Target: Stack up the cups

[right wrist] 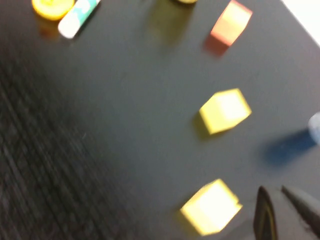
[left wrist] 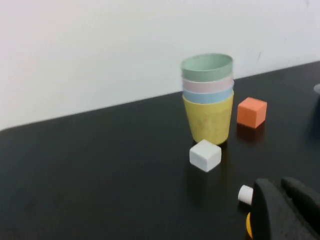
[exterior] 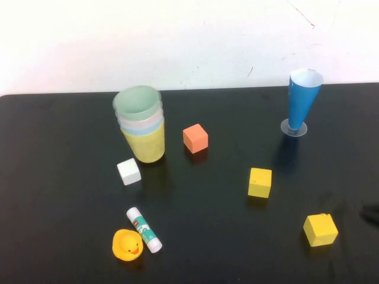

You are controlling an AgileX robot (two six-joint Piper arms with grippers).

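The cups stand nested in one upright stack (exterior: 141, 125) at the table's back left: yellow (exterior: 145, 145) at the bottom, then light blue and pale pink rims, pale green (exterior: 137, 99) on top. The left wrist view shows the same stack (left wrist: 207, 97) some way beyond my left gripper (left wrist: 279, 184), which is shut and empty, high up. My right gripper (right wrist: 274, 190) is shut and holds nothing; it hovers beside a yellow cube (right wrist: 210, 207) at the front right, far from the stack.
Around the stack lie an orange cube (exterior: 195, 138), a white cube (exterior: 129, 171), a glue stick (exterior: 144, 229) and a rubber duck (exterior: 127, 245). Two yellow cubes (exterior: 260, 182) (exterior: 320, 229) sit right of centre. A tall blue cone cup (exterior: 302, 100) stands back right.
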